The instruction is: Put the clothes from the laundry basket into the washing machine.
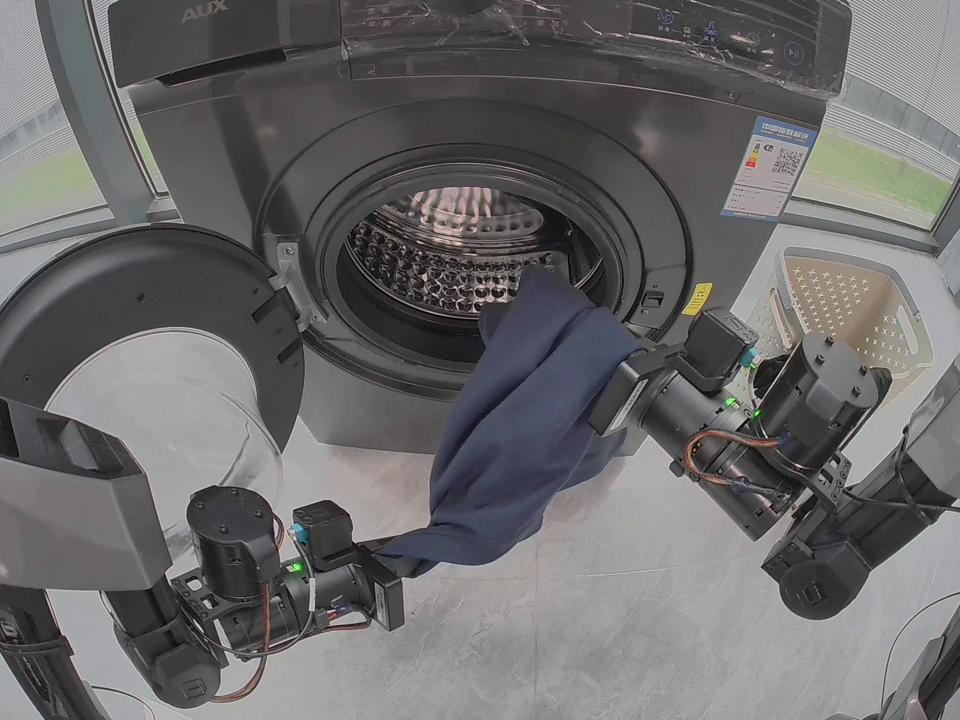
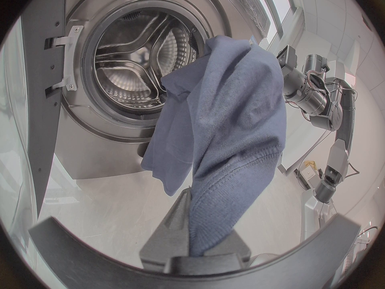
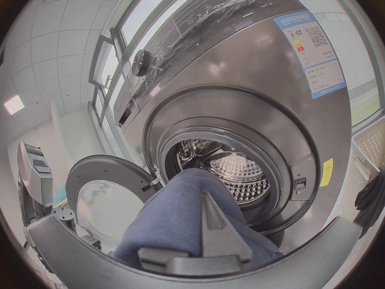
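Observation:
A navy blue garment [image 1: 520, 422] hangs stretched between both grippers in front of the washing machine [image 1: 300, 152]. My right gripper [image 1: 605, 357] is shut on its upper part, right at the lower right rim of the open drum [image 1: 450, 252], and the cloth's top edge touches the rim. Lower down and to the left, near the floor, my left gripper [image 1: 398, 555] is shut on the ribbed hem. In the left wrist view the hem [image 2: 224, 205] is pinched in the gripper [image 2: 202, 209]. In the right wrist view cloth [image 3: 172, 213] drapes over the gripper [image 3: 190, 209].
The round door [image 1: 150, 332] stands swung open to the left of the drum. A beige laundry basket [image 1: 860, 302] leans beside the machine on the right, with a dark cloth [image 3: 371, 197] at its edge. Pale floor lies in front.

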{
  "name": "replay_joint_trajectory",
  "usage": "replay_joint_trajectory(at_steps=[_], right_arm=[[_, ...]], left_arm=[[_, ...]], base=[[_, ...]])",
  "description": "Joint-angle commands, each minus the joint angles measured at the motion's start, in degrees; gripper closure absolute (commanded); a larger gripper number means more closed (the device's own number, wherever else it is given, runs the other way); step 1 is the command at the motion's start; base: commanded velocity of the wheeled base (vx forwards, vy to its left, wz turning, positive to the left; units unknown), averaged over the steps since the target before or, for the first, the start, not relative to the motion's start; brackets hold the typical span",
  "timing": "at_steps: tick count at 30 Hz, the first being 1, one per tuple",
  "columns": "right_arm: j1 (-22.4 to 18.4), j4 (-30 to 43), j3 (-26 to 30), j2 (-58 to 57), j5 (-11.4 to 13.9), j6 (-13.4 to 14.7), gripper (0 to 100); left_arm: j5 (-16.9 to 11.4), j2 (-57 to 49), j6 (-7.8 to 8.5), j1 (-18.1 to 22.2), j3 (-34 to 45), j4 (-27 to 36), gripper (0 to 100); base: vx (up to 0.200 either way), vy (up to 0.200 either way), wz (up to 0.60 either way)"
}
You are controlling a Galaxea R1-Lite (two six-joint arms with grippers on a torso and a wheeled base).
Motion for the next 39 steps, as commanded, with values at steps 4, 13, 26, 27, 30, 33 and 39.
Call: replay_joint_trajectory(at_steps=[4, 13, 26, 27, 30, 33, 39], right_arm=[[0.54, -0.1, -0.1, 0.2, 0.0, -0.01, 100], [0.46, -0.19, 0.25, 0.2, 0.0, -0.01, 100], [-1.48, 0.08, -0.98, 1.51, 0.0, -0.1, 100], [-1.65, 0.08, -1.16, 1.87, 0.0, -0.1, 100], [-1.57, 0.08, -1.33, 2.57, -0.08, -0.1, 100], [-1.65, 0.17, -1.33, 2.74, -0.26, -0.1, 100], [-0.69, 0.08, -0.89, 2.74, -0.43, -0.1, 100]], left_arm=[[-0.1, 1.15, -0.24, 0.0, -0.33, -0.1, 100], [0.08, 1.24, 0.03, 0.52, -0.5, -0.1, 100], [0.43, -2.28, -0.94, -2.82, 4.24, -0.1, 0], [0.25, -3.86, -0.94, -3.96, 6.09, -0.1, 0], [0.16, -6.23, -1.12, -5.89, 7.94, -0.1, 0], [-0.28, -8.6, -1.38, -7.04, 8.2, -0.01, 0], [-0.28, -9.39, -1.47, -7.21, 3.72, -0.01, 0]], base=[[0.0, 0.0, 0.0], [0.0, 0.0, 0.0], [0.0, 0.0, 0.0], [0.0, 0.0, 0.0], [0.0, 0.0, 0.0], [0.0, 0.0, 0.0], [0.0, 0.0, 0.0]])
